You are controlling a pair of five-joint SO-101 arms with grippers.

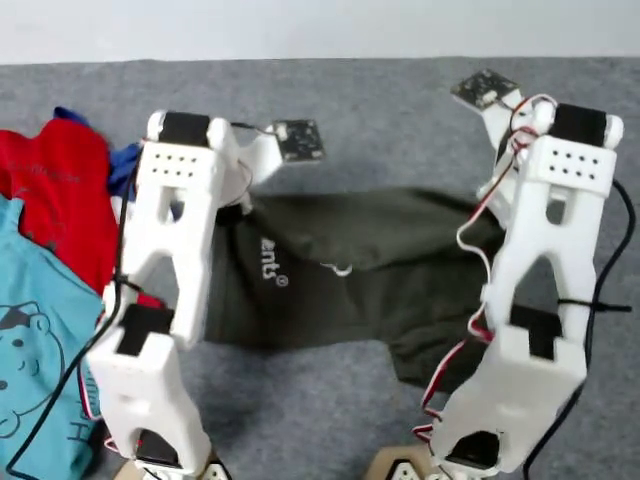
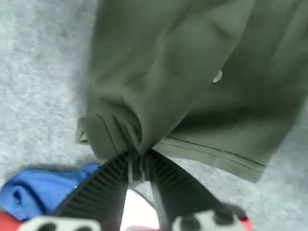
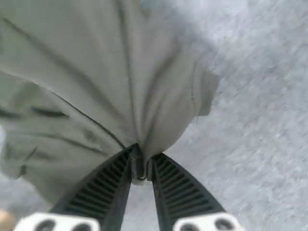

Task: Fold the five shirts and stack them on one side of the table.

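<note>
Risk noted: olive shirt (image 1: 370,270) lies at table centre, with the left gripper (image 2: 138,161) clamped on its hem at 9 o'clock and the right gripper (image 3: 138,159) clamped on a bunched edge at 3 o'clock. Both are thin pinches; uneven pull could slip one and skew the fold. Farther off, at 10 o'clock, the blue shirt (image 1: 125,165) sits close enough to snag.

"What was the dark olive cloth shirt (image 1: 370,270) like?"

"Soft, matt fabric, creased, with stitched hems. The grey table cover (image 1: 400,110) under it looked like rough, fuzzy felt."

"And the arms?"

"The white plastic arm shells (image 1: 180,165) were smooth and faintly glossy. The left gripper (image 2: 137,156) had black plastic fingers (image 2: 103,187), ribbed and matt. The red cloth shirt (image 1: 60,190) looked matt too."
</note>
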